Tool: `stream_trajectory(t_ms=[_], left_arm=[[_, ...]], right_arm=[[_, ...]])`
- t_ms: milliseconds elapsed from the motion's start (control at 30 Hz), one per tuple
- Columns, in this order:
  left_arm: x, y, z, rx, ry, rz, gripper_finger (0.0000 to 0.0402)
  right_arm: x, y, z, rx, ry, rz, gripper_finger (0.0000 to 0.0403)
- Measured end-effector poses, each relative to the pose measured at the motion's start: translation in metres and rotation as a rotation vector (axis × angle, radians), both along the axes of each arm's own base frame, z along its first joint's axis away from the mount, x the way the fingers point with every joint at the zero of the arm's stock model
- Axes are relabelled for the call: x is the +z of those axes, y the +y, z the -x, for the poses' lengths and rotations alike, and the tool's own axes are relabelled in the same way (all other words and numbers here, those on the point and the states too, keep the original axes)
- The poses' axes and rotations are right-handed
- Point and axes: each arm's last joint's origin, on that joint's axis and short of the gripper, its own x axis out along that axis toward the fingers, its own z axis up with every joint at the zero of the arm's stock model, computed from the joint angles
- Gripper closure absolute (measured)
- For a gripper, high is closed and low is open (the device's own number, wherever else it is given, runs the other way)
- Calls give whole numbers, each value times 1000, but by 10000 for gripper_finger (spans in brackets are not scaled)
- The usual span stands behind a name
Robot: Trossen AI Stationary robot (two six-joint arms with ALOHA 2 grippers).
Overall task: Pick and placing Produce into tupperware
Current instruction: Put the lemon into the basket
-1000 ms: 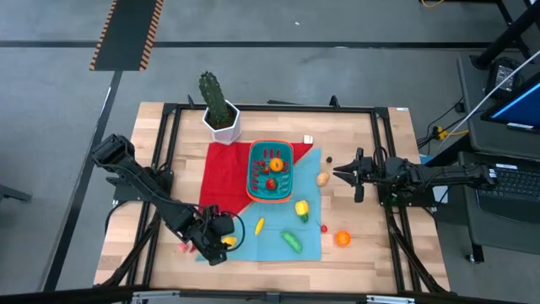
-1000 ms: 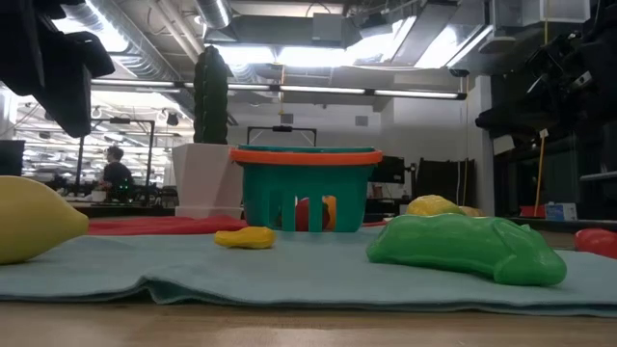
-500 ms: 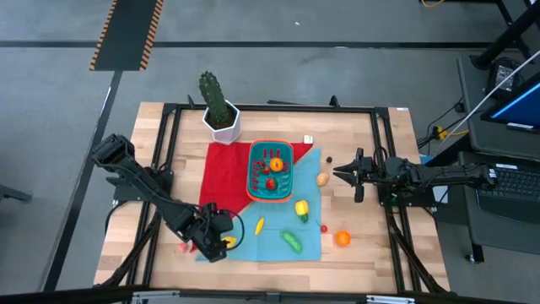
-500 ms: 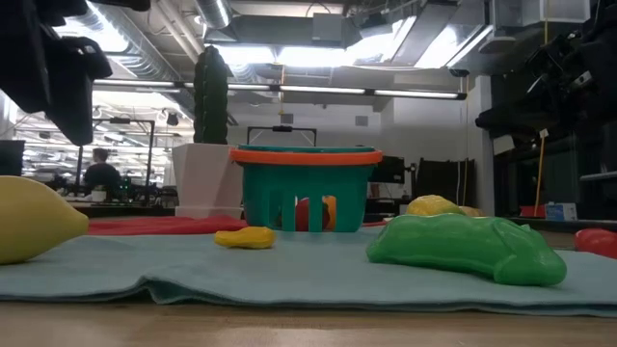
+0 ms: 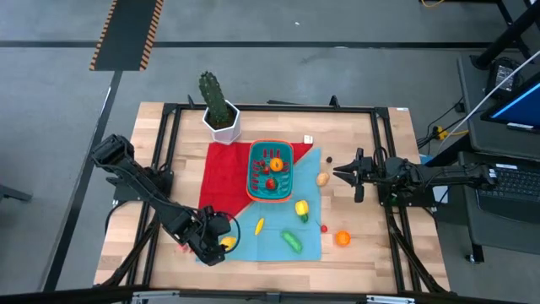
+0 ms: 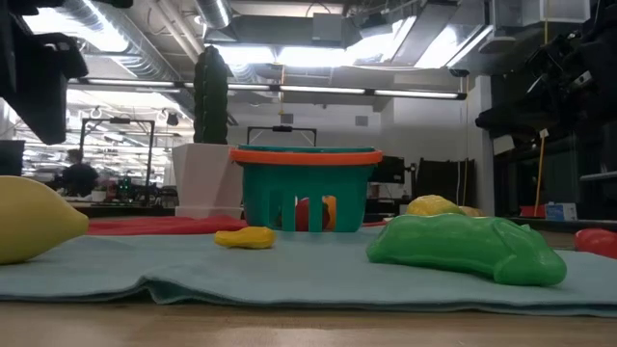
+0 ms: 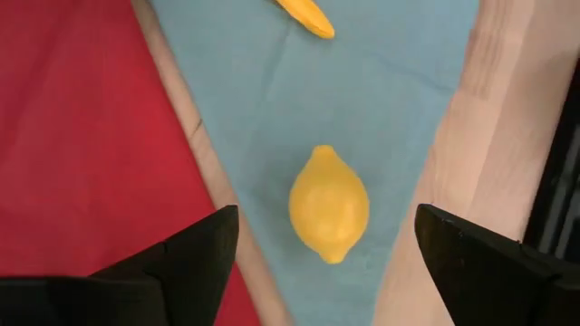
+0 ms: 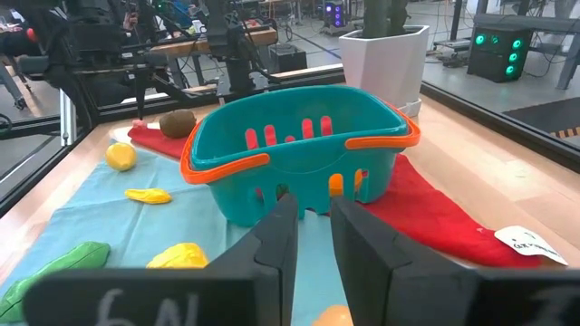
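The teal tupperware (image 5: 270, 171) with an orange-red rim stands on the cloths at mid-table, with several produce pieces inside. It also shows in the low view (image 6: 307, 188) and the right wrist view (image 8: 299, 149). A yellow lemon (image 5: 229, 242) lies on the teal cloth's near left corner. My left gripper (image 5: 218, 241) hangs over it, open. In the left wrist view (image 7: 326, 214) its fingers stand on either side of the lemon (image 7: 329, 204) without touching it. My right gripper (image 5: 341, 173) waits to the right of the tupperware, fingers nearly together (image 8: 313, 231), holding nothing.
On the teal cloth (image 5: 278, 232) lie a yellow banana (image 5: 259, 225), a green piece (image 5: 292, 242), a yellow pepper (image 5: 301, 208) and a small red piece (image 5: 325, 228). An orange (image 5: 342, 238) and a brown piece (image 5: 322, 178) lie on the wood. A cactus in a white pot (image 5: 219, 114) stands at the back.
My left gripper has shifted a little toward the table's left edge, staying over the lemon. The lemon and the other produce lie where they were.
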Motion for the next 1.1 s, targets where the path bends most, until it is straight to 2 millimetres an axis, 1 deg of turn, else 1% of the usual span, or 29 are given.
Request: stream_trajectory(t_ms=[300,433,600,700,1100], left_arm=[[-2,1,-2,73,-13,11,83],[-14,-3,-5,70,28,8,84],[-27,-4,-9,86,143,80,84],[-28,-3,-9,93,157,80,84],[-27,-1,-11,123,90,18,84]], right_arm=[[0,0,0,0,0,0,330],[0,0,0,0,0,0,330],[0,0,0,0,-1,0,330],[0,0,0,0,-1,0,330],[0,0,0,0,-1,-3,330]])
